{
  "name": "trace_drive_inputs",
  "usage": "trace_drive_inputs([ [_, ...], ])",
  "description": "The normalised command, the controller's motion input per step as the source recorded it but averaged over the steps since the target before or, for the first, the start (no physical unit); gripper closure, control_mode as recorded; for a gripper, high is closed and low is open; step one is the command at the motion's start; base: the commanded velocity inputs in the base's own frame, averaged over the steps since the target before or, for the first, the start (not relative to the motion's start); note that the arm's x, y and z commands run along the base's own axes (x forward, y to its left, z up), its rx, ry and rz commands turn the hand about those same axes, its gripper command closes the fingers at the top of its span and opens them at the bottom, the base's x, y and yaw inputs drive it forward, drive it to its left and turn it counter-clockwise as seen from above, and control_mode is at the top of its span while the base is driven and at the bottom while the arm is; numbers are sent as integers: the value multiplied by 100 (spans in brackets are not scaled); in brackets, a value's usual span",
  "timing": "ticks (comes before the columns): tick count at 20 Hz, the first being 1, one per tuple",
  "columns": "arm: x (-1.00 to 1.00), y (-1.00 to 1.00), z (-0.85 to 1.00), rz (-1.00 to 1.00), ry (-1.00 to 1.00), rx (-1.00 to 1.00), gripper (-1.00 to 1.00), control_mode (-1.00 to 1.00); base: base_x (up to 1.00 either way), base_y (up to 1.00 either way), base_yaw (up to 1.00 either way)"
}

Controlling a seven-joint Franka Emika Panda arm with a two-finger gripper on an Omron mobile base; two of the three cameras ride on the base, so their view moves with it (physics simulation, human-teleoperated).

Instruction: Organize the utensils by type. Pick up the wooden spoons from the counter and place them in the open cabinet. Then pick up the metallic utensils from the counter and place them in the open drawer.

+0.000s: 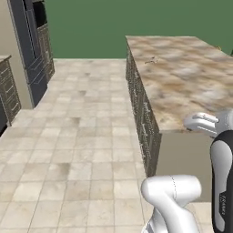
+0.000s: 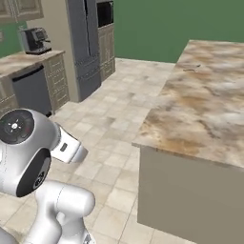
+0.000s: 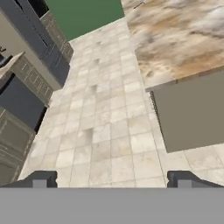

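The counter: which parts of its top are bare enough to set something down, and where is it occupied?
The counter is bare across its near and middle stretch, up to the near edge. Small thin utensils lie at the far end, near the left edge.

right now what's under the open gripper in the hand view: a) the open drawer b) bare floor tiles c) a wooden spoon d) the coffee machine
b: the gripper has its tips spread wide with nothing between them, over the pale tiled floor, beside the counter.

The white arm is folded high, its end effector (image 3: 111,178) angled downward with fingers spread wide.
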Motion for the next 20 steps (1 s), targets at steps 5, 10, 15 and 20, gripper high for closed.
trace_drive_inputs([
  [5,0,0,0,0,0,0,-100,100,74,82,-24],
  [10,0,0,0,0,0,0,-100,100,78,70,-36],
  [15,0,0,0,0,0,0,-100,100,87,55,-51],
  [20,0,0,0,0,0,0,-100,100,84,59,-45],
])
